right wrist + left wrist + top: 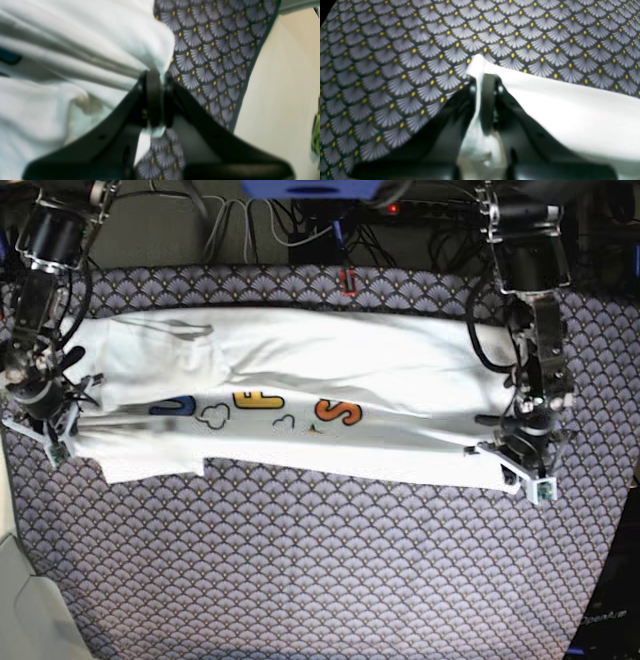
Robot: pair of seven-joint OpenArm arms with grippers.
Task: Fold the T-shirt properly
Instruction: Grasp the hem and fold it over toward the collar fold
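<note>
The black fingers (488, 100) of the left gripper (483, 86) are pressed together on a pinched corner of the large white short-sleeved cloth T-shirt (300, 395), and the black fingers (153, 97) of the right gripper (156, 82) likewise clamp a bunched fold of white cloth at the opposite end. The T-shirt lies stretched lengthwise between the two grippers on the grey cloth table cover patterned with fan-shaped scales and yellow dots (320, 570), its upper part folded down so that only the tops of the blue, yellow and orange bubble letters and a cloud outline show along the fold.
</note>
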